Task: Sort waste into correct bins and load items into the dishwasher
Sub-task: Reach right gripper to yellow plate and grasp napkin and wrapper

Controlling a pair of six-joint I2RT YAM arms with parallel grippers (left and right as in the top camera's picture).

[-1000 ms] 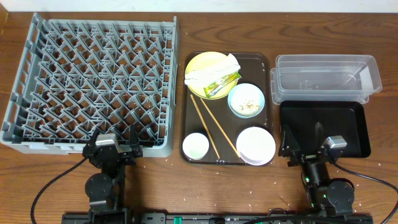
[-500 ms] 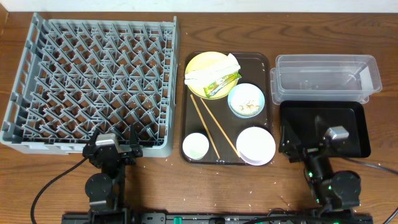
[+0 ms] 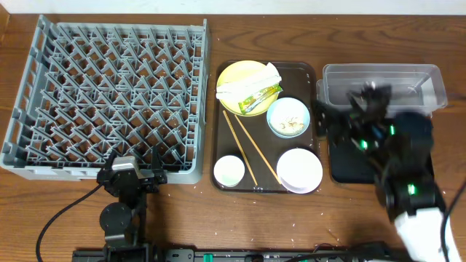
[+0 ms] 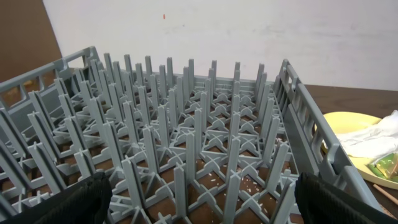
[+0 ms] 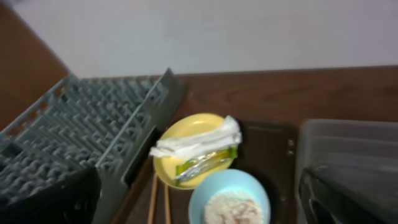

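Both grippers' jaws spread wide, left gripper [image 4: 199, 196] low at the grey dish rack [image 3: 109, 87], right gripper [image 5: 199, 199] blurred above the black tray [image 3: 349, 164], facing the yellow plate [image 5: 186, 124]

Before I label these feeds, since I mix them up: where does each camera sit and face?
Overhead: above the table, looking straight down on dish rack, brown tray, clear tub, black tray; left gripper at the near edge, right arm over the black tray.
Left wrist: low at the rack's near edge, facing across its pegs to the wall; own fingers in bottom corners.
Right wrist: high, facing down at yellow plate, blue bowl, rack; fingers in lower corners.
Shared: both wrist views show the yellow plate and wrapper.
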